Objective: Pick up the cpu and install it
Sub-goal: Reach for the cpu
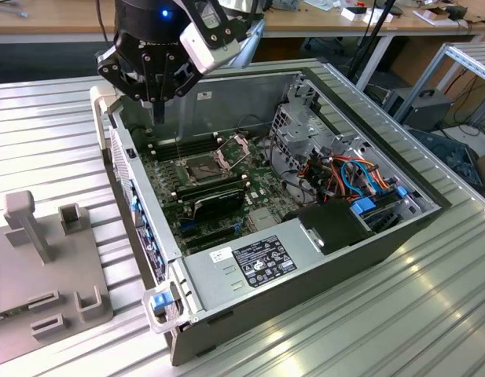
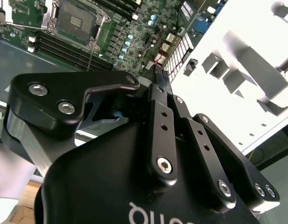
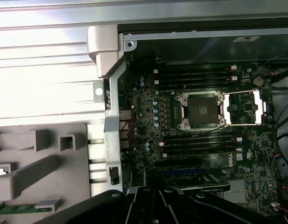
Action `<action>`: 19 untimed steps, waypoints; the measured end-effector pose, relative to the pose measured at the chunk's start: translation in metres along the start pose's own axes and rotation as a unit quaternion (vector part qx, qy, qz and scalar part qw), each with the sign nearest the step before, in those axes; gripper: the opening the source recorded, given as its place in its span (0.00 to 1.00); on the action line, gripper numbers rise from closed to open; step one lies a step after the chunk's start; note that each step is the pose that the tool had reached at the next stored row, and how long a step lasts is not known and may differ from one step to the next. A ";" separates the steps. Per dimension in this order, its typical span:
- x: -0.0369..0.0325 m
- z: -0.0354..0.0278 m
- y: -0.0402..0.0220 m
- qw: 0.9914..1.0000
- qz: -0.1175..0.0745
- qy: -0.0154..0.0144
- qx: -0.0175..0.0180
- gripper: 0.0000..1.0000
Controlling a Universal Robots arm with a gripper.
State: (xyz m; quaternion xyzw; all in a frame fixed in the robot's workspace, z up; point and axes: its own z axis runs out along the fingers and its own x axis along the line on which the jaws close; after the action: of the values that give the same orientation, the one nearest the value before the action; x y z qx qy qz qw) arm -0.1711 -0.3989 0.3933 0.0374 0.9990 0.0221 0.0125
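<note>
Cpu location is the open question: from these angles I cannot tell where the chip is.

Exterior view first. The tool [image 1: 158, 110] hangs over the far corner of the open computer case [image 1: 368, 243], on the exterior view's left, high above the motherboard's edge. Its fingers are drawn together into one narrow prong pointing straight down. Nothing is pinched between them. The socket [image 1: 204, 166] sits well apart from the tip, nearer the middle of the board, its metal frame swung up. A grey fixture [image 1: 38, 275] lies on the ribbed worktop [image 1: 53, 133], beside the case.

Now the second wrist view. We look along the black linkage down to the tool [image 2: 158, 77], and both fingers close in to a tight tip. Beyond it is green board, with the socket [image 2: 76, 21] off to one side, its dark centre exposed.

Over to the first wrist view. The socket [image 3: 202, 110] is square and dark, between rows of memory slots. Its load plate [image 3: 244, 107] is swung up beside it. The tool [image 3: 153, 190] pokes in over the board's edge, and the fixture [image 3: 41, 172] carries a green memory stick [image 3: 17, 207].
</note>
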 end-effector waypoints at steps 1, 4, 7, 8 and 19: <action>0.0008 0.0000 -0.0001 1.000 0.000 0.000 0.000 0.11; 0.0047 -0.0001 -0.0003 1.000 0.000 0.000 0.000 0.11; 0.0106 -0.0003 -0.0008 1.000 0.000 0.000 0.000 0.11; 0.0125 -0.0003 -0.0009 1.000 0.000 0.000 0.000 0.11; 0.0275 -0.0007 -0.0020 1.000 0.000 0.000 0.000 0.11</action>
State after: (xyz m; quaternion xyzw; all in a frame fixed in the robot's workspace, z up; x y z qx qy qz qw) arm -0.1987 -0.3988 0.3932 0.0374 0.9990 0.0221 0.0125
